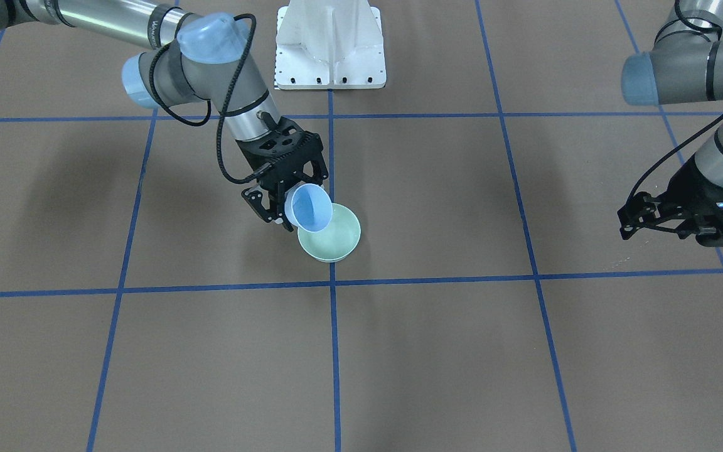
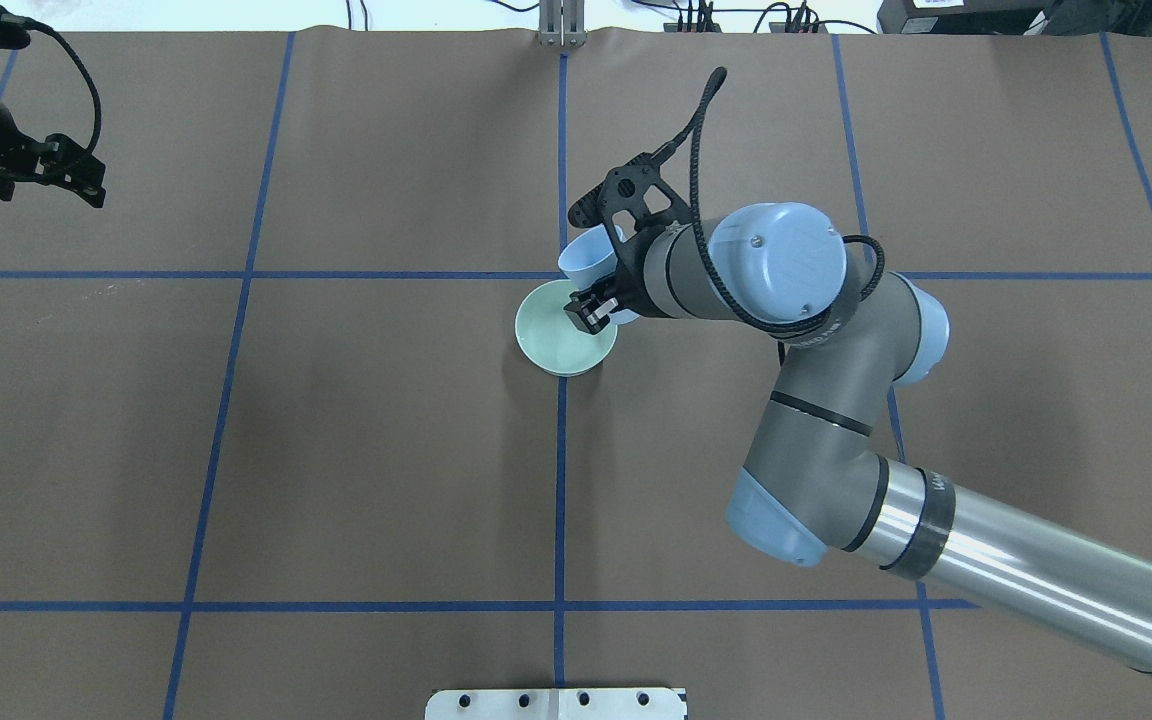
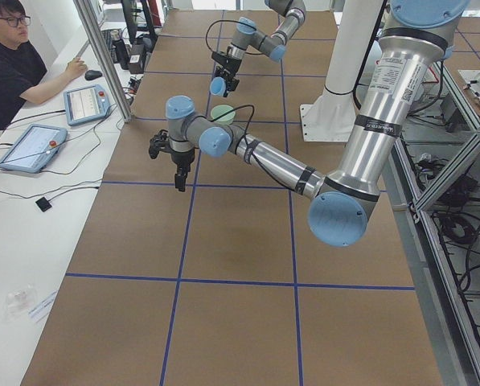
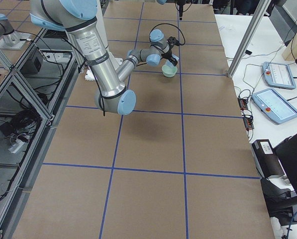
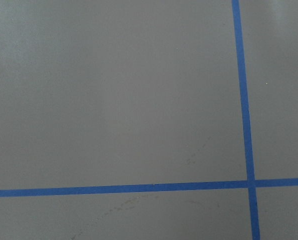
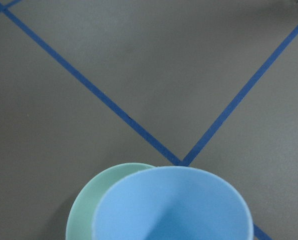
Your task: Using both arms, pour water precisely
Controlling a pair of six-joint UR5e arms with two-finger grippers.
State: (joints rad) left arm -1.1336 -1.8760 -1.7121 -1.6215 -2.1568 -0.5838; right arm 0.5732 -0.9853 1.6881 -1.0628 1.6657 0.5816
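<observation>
The right arm (image 2: 836,420) reaches in low with its wrist bent, fingers (image 1: 266,210) pinching a blue cup (image 1: 311,207). The cup is tipped steeply, long axis near level, its mouth facing away from the robot base, lip over the near rim of a green bowl (image 1: 336,242) on the bench (image 1: 462,351). No water can be made out. The left gripper (image 1: 663,226) hangs well apart from the bowl, fingers spread.

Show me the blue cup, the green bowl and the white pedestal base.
blue cup (image 1: 311,208), front-facing view, its inside wall.
green bowl (image 1: 340,242), front-facing view, bare inner floor.
white pedestal base (image 1: 330,47), front-facing view, its middle.
</observation>
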